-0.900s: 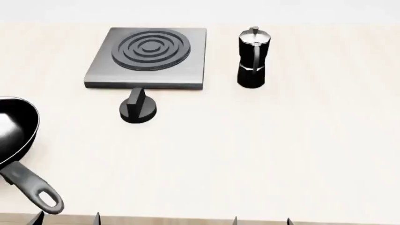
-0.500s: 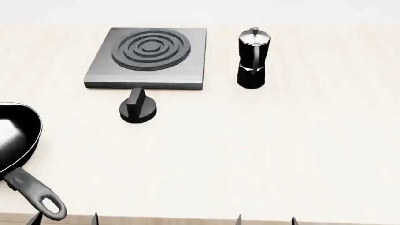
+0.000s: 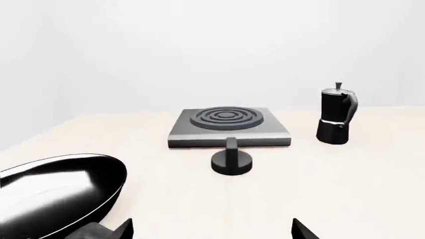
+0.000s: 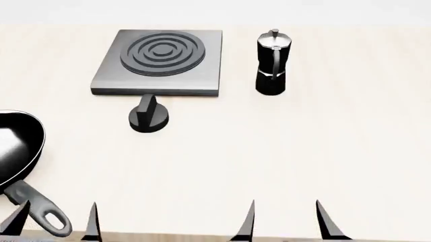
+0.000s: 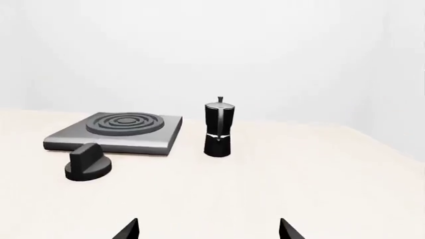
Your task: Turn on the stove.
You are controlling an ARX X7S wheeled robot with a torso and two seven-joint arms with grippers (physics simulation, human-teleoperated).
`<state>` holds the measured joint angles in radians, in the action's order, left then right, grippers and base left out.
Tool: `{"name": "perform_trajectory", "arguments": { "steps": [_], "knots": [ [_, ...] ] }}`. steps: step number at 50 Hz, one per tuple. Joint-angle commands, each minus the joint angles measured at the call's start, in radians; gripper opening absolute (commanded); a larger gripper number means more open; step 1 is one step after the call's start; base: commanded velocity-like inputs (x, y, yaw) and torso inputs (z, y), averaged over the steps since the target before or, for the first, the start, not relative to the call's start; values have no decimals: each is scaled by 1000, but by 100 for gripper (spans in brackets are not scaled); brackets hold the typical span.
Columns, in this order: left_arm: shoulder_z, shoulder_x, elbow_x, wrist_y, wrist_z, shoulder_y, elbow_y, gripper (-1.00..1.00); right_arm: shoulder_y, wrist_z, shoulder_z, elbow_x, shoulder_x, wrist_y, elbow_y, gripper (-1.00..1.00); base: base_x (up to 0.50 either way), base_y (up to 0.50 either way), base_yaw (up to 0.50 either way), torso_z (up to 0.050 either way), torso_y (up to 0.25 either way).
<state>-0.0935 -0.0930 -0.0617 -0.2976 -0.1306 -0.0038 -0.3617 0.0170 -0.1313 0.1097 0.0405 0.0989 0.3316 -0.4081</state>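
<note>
near the table edge, both grippers' fingers [image 4: 93, 222] spread, touching nothing.

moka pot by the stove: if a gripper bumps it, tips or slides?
The moka pot stands tall on a narrow base, so a high bump would probably tip it. A low push likely slides it on the smooth table. It looks rigid; the side handle may make it pivot.

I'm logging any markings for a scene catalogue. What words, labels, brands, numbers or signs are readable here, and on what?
None: no text, number or sign is readable in any view.
The stove shows only plain brushed metal and burner rings.
Its knob is plain black, with no dial marks visible.
The moka pot and frying pan carry no label or brand.
</note>
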Motion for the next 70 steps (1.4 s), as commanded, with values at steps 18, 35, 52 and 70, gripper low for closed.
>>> {"name": "perform_trajectory", "arguments": {
  "steps": [18, 35, 52, 70],
  "knots": [
    [-10, -23, -85, -262, -25, -229, -204, 100, 186, -19, 42, 27, 49, 367, -356, 100, 0, 0, 0, 0, 0],
    [-15, -52, -105, -386, -52, -285, -375, 100, 241, -33, 67, 23, 73, 464, -467, 100, 0, 0, 0, 0, 0],
    [-14, -60, -112, -372, -78, -269, -380, 100, 237, -54, 79, 13, 89, 434, -461, 100, 0, 0, 0, 0, 0],
    [-9, -75, -121, -366, -96, -266, -376, 100, 241, -78, 102, 6, 97, 432, -436, 100, 0, 165, 0, 0, 0]
  ]
}}
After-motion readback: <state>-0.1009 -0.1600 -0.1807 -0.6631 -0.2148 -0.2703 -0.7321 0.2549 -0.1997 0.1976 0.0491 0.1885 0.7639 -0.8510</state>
